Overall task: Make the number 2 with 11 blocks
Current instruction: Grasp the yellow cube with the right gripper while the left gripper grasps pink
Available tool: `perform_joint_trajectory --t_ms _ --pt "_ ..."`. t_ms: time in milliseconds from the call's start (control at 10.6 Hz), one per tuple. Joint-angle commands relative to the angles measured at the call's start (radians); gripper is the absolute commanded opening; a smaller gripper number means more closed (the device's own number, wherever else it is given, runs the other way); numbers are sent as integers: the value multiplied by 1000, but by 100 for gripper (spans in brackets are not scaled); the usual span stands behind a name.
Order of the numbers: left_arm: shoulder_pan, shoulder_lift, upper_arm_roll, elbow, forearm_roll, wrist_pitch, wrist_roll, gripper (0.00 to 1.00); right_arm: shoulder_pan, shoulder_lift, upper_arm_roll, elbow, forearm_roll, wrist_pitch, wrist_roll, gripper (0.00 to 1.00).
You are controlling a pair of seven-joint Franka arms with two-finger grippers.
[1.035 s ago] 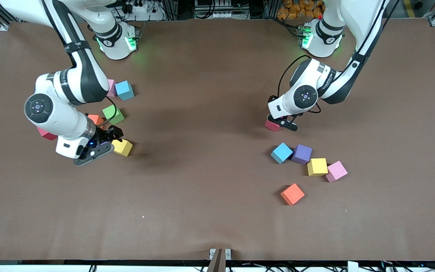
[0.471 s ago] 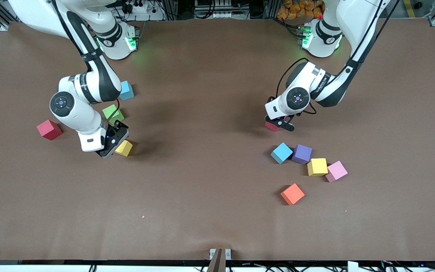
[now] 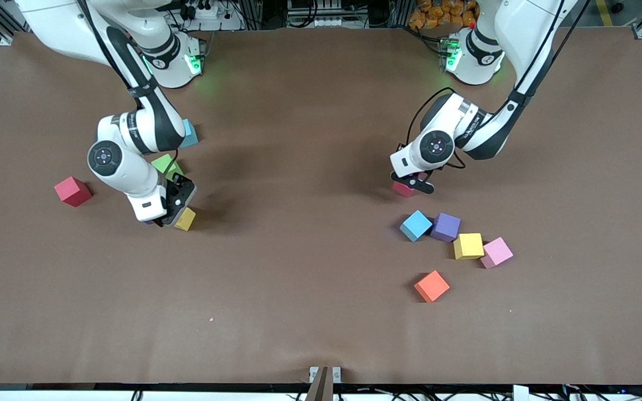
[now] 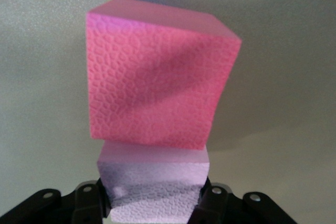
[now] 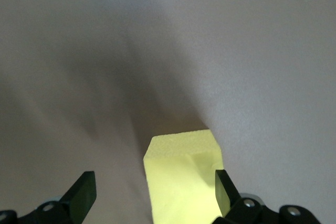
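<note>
Fingers (image 4: 97,198) of the left gripper (image 4: 153,203) clamp a pale purple block (image 4: 152,187) beside a red block (image 4: 157,77); the right gripper (image 5: 155,192) (jaws wide) straddles a yellow block (image 3: 185,219), toward the right arm's end.

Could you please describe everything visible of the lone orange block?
The orange block is a small matte cube, seemingly foam, intact. It rests flat on the brown table, turned askew to its edge, toward the left arm's end, nearer the front camera than the nearby yellow block. Nothing touches it.
</note>
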Motion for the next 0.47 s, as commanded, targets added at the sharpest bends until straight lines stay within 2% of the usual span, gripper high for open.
perform_joint_trajectory --t_ms 0,377 --pt "-45 -46 -10 -3 26 -50 -111 44 -10 34 -2 32 -7 3 -46 100" --pt "-59 -53 -115 31 -29 -107 -305 45 -10 62 -6 32 -41 49 -51 100"
